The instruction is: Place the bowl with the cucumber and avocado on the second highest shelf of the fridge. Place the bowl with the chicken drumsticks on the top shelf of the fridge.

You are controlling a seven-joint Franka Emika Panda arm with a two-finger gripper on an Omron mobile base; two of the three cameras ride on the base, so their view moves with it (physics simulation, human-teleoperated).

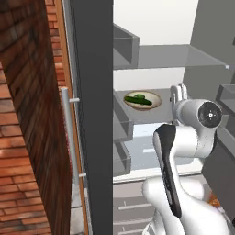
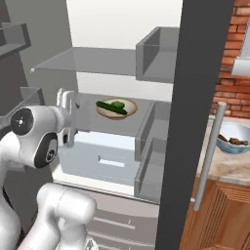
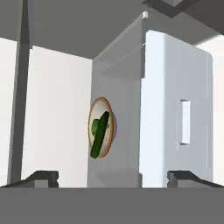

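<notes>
Your first bowl (image 2: 116, 108), tan and shallow, holding one cucumber (image 2: 111, 107) and one avocado (image 2: 118, 104), sits on the second highest shelf (image 2: 93, 124) inside the open fridge (image 1: 94, 114), so that half looks done. Your gripper (image 3: 112, 177) is empty, fingers spread wide, just in front of that shelf. The top shelf (image 2: 83, 61) holds nothing. A second, blue bowl (image 2: 233, 138) with brown chicken drumsticks (image 2: 233, 141), count unclear, waits on the counter (image 2: 229, 166) beyond the door. That one is left to move.
</notes>
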